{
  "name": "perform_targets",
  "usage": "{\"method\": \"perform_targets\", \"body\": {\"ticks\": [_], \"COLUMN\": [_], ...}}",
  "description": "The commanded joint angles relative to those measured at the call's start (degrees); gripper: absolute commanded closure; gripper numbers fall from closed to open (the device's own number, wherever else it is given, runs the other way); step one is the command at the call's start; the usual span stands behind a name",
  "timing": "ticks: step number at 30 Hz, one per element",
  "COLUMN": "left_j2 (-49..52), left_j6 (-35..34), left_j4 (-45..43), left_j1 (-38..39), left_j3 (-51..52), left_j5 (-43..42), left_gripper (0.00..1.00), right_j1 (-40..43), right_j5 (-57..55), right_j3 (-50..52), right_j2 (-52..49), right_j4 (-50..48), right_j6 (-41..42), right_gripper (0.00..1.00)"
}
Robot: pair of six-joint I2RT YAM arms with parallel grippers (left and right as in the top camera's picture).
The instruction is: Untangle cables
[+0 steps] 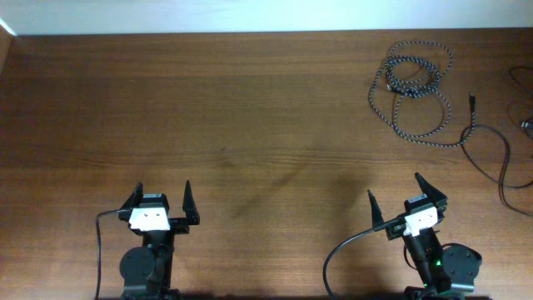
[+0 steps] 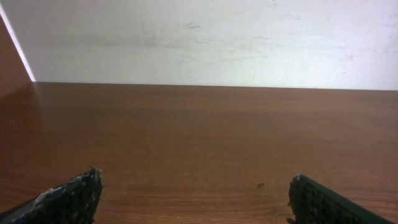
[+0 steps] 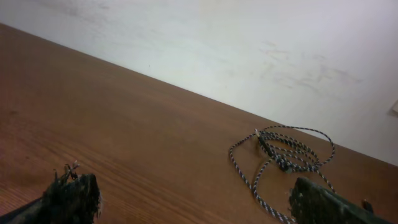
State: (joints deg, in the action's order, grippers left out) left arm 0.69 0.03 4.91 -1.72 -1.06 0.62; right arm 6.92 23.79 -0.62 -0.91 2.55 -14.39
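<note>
While both arms sit at the near edge of the table (image 1: 250, 125), the left claw (image 1: 162, 190) at 7 o'clock and the right claw (image 1: 394, 187) at 5 o'clock hold their fingers spread wide, gripping nothing. Farther out, at about 2 o'clock in the overhead view, the plain black cable (image 1: 506, 158) snakes toward the right edge. Just beyond and left of it, straight ahead of the right claw, the braided cable (image 1: 416, 86) lies in loose overlapping loops. Its tail runs down to meet the black one (whether they cross or merely touch I cannot tell). Both look light, limp and easily dragged. I judge a pinch on a free outer loop, or beside a plug, safer than the dense middle, which could tighten.
</note>
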Motion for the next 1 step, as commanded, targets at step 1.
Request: {"method": "perform_targets", "body": {"ticks": [1], "left_j2": [-0.33], "left_j6": [0.9], "left_j4": [-0.17], "left_j1": [0.22], "left_j3": [0.55], "left_j5": [-0.44], "left_gripper": [0.01], "right_j1": [-0.63], "right_j5": [-0.5], "right_j3": [0.31], "right_j2": [0.61], "right_j4": [0.31], "right_j6": [-0.2], "right_gripper": [0.01]}}
